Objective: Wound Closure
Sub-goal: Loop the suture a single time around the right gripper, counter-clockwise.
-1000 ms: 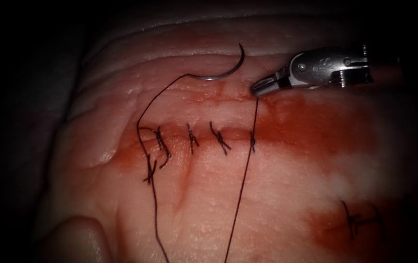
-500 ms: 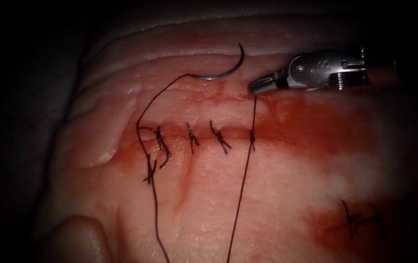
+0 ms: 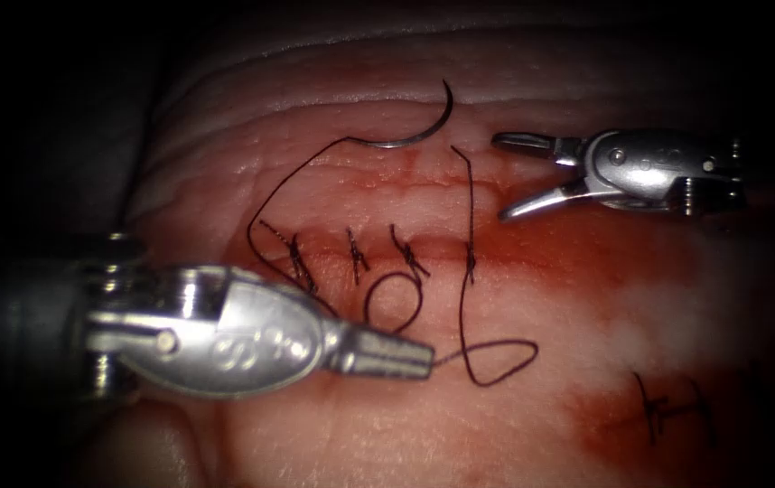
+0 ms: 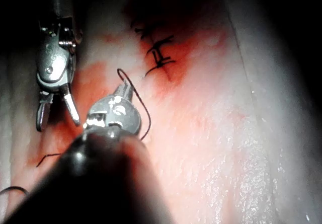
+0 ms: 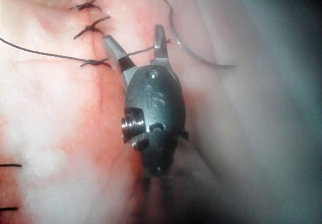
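The needle (image 3: 415, 126) lies loose on the tissue (image 3: 541, 380) beyond the cut (image 3: 378, 248), near the far edge, its curve running crosswise with the point turned up. The right tool (image 3: 502, 176), its jaws spread wide and holding nothing, sits just right of the needle and is much the nearer. The left tool (image 3: 401, 354), on the near side of the cut, has its jaws closed on the dark thread (image 3: 496, 361), which loops slack over the stitches (image 3: 356, 258).
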Robot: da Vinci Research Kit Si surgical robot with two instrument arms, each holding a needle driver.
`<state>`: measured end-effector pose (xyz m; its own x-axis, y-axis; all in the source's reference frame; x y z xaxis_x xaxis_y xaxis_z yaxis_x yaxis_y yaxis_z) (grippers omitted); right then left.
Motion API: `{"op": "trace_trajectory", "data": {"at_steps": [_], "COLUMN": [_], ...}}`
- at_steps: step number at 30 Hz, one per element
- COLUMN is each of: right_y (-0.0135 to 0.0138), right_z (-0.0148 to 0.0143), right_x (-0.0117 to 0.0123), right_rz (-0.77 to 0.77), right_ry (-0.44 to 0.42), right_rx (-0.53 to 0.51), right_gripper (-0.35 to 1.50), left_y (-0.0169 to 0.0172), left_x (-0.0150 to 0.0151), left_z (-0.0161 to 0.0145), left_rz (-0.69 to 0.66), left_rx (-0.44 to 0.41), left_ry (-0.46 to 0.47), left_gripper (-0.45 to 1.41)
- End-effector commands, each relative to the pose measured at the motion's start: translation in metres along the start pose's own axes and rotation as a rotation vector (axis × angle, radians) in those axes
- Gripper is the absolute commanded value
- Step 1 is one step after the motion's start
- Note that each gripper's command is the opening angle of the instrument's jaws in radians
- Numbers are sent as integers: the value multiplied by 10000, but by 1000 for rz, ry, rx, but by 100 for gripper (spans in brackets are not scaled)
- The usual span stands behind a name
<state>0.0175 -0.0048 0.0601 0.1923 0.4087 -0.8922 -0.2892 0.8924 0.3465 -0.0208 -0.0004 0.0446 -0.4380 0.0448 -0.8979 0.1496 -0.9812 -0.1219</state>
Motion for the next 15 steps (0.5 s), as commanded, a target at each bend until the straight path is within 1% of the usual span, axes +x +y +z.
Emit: {"op": "trace_trajectory", "data": {"at_steps": [1, 2, 6, 7, 8, 9, 10, 13, 15], "right_y": [-15, -23, -40, -48, -48, -54, -54, -62, -63], "right_z": [9, 11, 20, 25, 25, 27, 27, 25, 24], "right_x": [-1, 3, 7, 8, 8, 10, 10, 13, 13], "right_rz": [-3, -1, -1, -6, -6, -9, -9, -24, -24], "right_ry": [10, 17, 49, 59, 59, 68, 68, 92, 101], "right_rx": [-1, -9, -6, 17, 17, 35, 35, 74, 83], "right_gripper": [-27, -35, -35, -35, -35, -35, -35, -35, -35], "left_y": [-6, -16, -35, -45, -45, -56, -56, -83, -87], "left_x": [-4, -7, -17, -24, -24, -31, -31, -59, -64], "left_z": [7, 8, 12, 13, 13, 15, 15, 15, 15], "left_rz": [-4, -10, -25, -33, -33, -40, -40, -60, -63], "left_rx": [4, 7, 23, 35, 35, 47, 47, 95, 102], "left_ry": [4, 7, 21, 28, 28, 35, 35, 58, 58], "left_gripper": [-45, -45, -45, -45, -45, -45, -45, -45, -45]}}
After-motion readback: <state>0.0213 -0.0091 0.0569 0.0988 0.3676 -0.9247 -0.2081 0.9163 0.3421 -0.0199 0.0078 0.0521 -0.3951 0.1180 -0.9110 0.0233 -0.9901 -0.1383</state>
